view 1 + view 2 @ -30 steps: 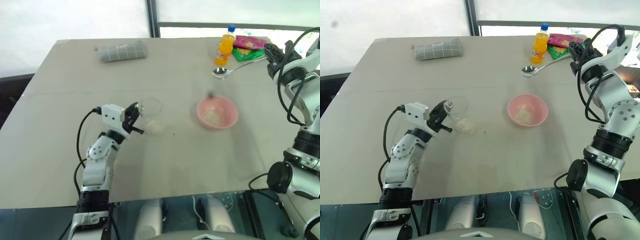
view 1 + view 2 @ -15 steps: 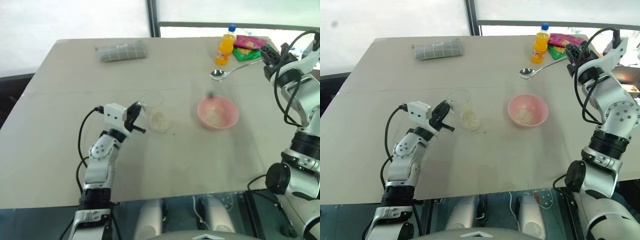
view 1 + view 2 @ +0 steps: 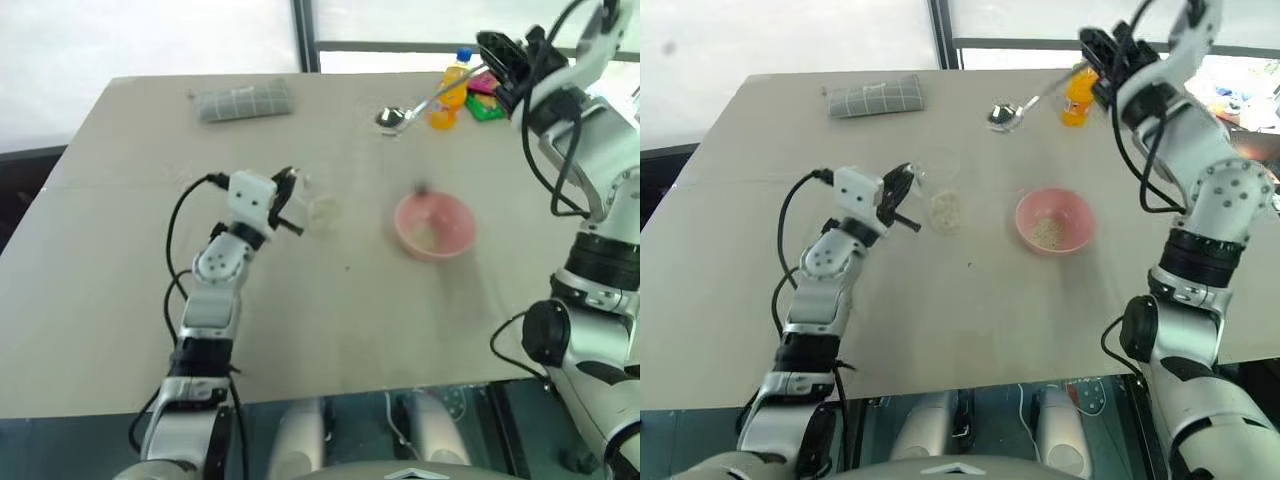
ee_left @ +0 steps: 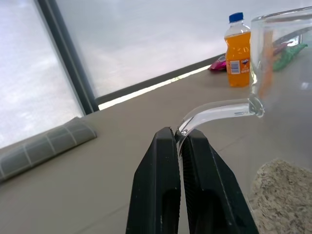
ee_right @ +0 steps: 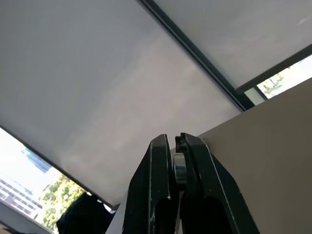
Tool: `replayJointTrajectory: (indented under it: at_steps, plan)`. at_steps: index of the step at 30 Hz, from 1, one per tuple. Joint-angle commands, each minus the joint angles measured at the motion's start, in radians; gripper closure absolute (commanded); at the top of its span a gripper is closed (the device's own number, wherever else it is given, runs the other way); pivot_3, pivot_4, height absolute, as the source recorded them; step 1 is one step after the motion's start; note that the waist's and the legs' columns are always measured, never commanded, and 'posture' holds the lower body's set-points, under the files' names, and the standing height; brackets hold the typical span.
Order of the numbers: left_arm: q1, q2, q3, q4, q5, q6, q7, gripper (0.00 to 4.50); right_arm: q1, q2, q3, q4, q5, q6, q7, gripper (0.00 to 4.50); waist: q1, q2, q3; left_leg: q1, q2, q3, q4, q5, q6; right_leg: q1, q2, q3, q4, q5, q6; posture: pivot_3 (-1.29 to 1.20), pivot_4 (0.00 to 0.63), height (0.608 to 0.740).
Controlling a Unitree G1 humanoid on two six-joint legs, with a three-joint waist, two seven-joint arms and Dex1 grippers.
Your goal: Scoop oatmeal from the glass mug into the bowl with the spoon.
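We've got the left end effector pinching the mug handle; right end effector pinches the spoon, handle angling toward the mug, up-right of it.

Head pair high over the table; wrist views close along each pincer, level outward.

We see the glass mug with oatmeal, the spoon raised, the pink bowl on the table.
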Motion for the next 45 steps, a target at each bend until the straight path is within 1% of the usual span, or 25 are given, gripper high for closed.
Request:
replayJointTrajectory:
  at_steps: [1, 3, 6, 11, 13, 15, 17, 20, 22, 24, 27, 32, 36, 37, 39, 42, 45]
  plan:
    - [-0.069, -0.003, -0.018, 0.06, 0.009, -0.054, -0.006, 4.48, -0.042, -0.002, 0.028, -0.056, 0.03, 0.021, 0.042, 4.5, 0.002, 0.0, 0.0, -0.003, 0.0, 0.0, 0.0, 0.001, -0.002, -0.003, 0.0, 0.0, 0.0, 0.0, 0.0, 0.0, 0.15, 0.718]
    - [-0.103, -0.021, -0.024, 0.107, -0.017, -0.067, -0.036, 4.48, -0.044, -0.005, 0.041, -0.058, 0.022, 0.028, 0.06, 4.5, 0.004, 0.0, 0.0, -0.005, -0.004, 0.0, 0.001, 0.002, -0.002, -0.005, -0.001, 0.0, 0.0, 0.0, 0.0, 0.0, 0.15, 0.718]
    - [-0.142, -0.032, -0.037, 0.17, -0.01, -0.095, -0.058, 4.48, -0.032, -0.026, 0.073, -0.069, 0.001, 0.051, 0.104, 4.5, 0.004, 0.0, 0.0, -0.007, -0.005, 0.0, 0.001, 0.002, -0.002, -0.005, -0.001, 0.0, -0.001, 0.0, 0.001, 0.0, 0.15, 0.718]
    - [-0.197, -0.041, -0.051, 0.248, 0.022, -0.152, -0.035, 4.48, 0.02, -0.095, 0.175, -0.122, -0.126, 0.07, 0.218, 4.5, 0.001, 0.0, 0.0, -0.007, -0.005, -0.001, 0.0, 0.002, -0.002, -0.005, -0.001, -0.001, -0.001, 0.0, 0.001, 0.0, 0.15, 0.718]
    - [-0.215, -0.041, -0.06, 0.271, 0.039, -0.174, -0.028, 4.48, 0.043, -0.126, 0.243, -0.142, -0.225, 0.043, 0.281, 4.5, 0.001, 0.0, 0.0, -0.007, -0.005, -0.001, 0.0, 0.002, -0.002, -0.005, -0.001, -0.001, -0.001, 0.0, 0.001, 0.0, 0.15, 0.718]
    - [-0.23, -0.04, -0.073, 0.286, 0.056, -0.196, -0.03, 4.48, 0.066, -0.179, 0.351, -0.161, -0.381, -0.023, 0.375, 4.5, 0.001, 0.0, 0.0, -0.007, -0.005, -0.001, 0.001, 0.002, -0.002, -0.005, -0.001, -0.001, -0.001, 0.0, 0.001, 0.0, 0.15, 0.718]
    - [-0.242, -0.042, -0.083, 0.3, 0.068, -0.212, -0.031, 4.48, 0.085, -0.218, 0.456, -0.163, -0.546, -0.133, 0.466, 4.5, 0.0, 0.0, 0.0, -0.007, -0.006, -0.001, 0.001, 0.002, -0.002, -0.006, -0.001, -0.001, 0.0, 0.0, 0.001, 0.0, 0.15, 0.718]
    - [-0.255, -0.044, -0.091, 0.316, 0.074, -0.221, -0.029, 4.48, 0.103, -0.239, 0.566, -0.151, -0.737, -0.292, 0.569, 4.5, -0.001, -0.001, 0.0, -0.007, -0.006, -0.001, 0.001, 0.002, -0.002, -0.006, -0.001, -0.001, 0.0, 0.0, 0.001, 0.0, 0.15, 0.718]
    - [-0.263, -0.047, -0.095, 0.326, 0.074, -0.225, -0.032, 4.48, 0.124, -0.241, 0.614, -0.153, -0.806, -0.34, 0.63, 4.5, 0.0, -0.001, 0.0, -0.007, -0.005, -0.001, 0.001, 0.002, -0.002, -0.007, -0.001, -0.001, 0.001, 0.0, 0.001, 0.0, 0.15, 0.718]
    - [-0.269, -0.049, -0.098, 0.331, 0.075, -0.229, -0.033, 4.48, 0.146, -0.219, 0.606, -0.159, -0.795, -0.314, 0.654, 4.5, 0.001, -0.001, 0.001, -0.007, -0.005, -0.001, 0.001, 0.002, -0.002, -0.007, -0.001, -0.001, 0.001, 0.0, 0.001, 0.0, 0.15, 0.718]
    - [-0.275, -0.051, -0.101, 0.339, 0.076, -0.235, -0.03, 4.48, 0.168, -0.146, 0.508, -0.171, -0.687, -0.181, 0.606, 4.5, 0.004, -0.001, 0.001, -0.007, -0.005, -0.001, 0.002, 0.002, -0.003, -0.006, -0.001, -0.001, 0.001, 0.0, 0.001, 0.0, 0.15, 0.718]
    - [-0.276, -0.071, -0.09, 0.36, 0.054, -0.256, -0.023, 4.48, 0.152, -0.085, 0.349, -0.127, -0.596, -0.001, 0.508, 4.5, 0.009, -0.001, 0.001, -0.007, -0.005, -0.002, 0.005, 0.002, -0.003, -0.005, -0.001, -0.002, 0.003, 0.0, 0.001, 0.0, 0.15, 0.718]
    - [-0.275, -0.094, -0.087, 0.376, 0.051, -0.267, -0.008, 4.48, 0.129, -0.017, 0.197, -0.076, -0.495, 0.162, 0.373, 4.5, 0.01, -0.001, 0.001, -0.007, -0.006, -0.002, 0.005, 0.002, -0.003, -0.005, -0.002, -0.001, 0.003, 0.0, 0.001, 0.0, 0.15, 0.718]
    - [-0.278, -0.099, -0.088, 0.382, 0.052, -0.272, -0.004, 4.48, 0.125, -0.013, 0.175, -0.068, -0.488, 0.183, 0.357, 4.5, 0.01, -0.001, 0.001, -0.007, -0.006, -0.002, 0.005, 0.002, -0.003, -0.005, -0.002, -0.001, 0.004, 0.0, 0.001, 0.0, 0.15, 0.718]
    - [-0.286, -0.105, -0.089, 0.396, 0.055, -0.28, -0.001, 4.48, 0.127, -0.032, 0.182, -0.076, -0.515, 0.183, 0.365, 4.5, 0.009, -0.001, 0.001, -0.007, -0.006, -0.002, 0.005, 0.002, -0.003, -0.005, -0.002, -0.002, 0.004, 0.0, 0.001, 0.0, 0.15, 0.718]
    - [-0.299, -0.11, -0.087, 0.417, 0.058, -0.293, 0.001, 4.48, 0.148, -0.076, 0.265, -0.126, -0.599, 0.117, 0.426, 4.5, 0.006, -0.001, 0.001, -0.007, -0.006, -0.002, 0.005, 0.002, -0.003, -0.006, -0.002, -0.001, 0.004, 0.0, 0.001, 0.0, 0.15, 0.718]
    - [-0.311, -0.115, -0.089, 0.431, 0.06, -0.301, 0.003, 4.48, 0.181, -0.062, 0.298, -0.174, -0.592, 0.144, 0.439, 4.5, 0.003, -0.001, 0.001, -0.007, -0.006, -0.002, 0.005, 0.002, -0.002, -0.005, -0.002, -0.001, 0.004, 0.0, 0.001, 0.0, 0.15, 0.718]
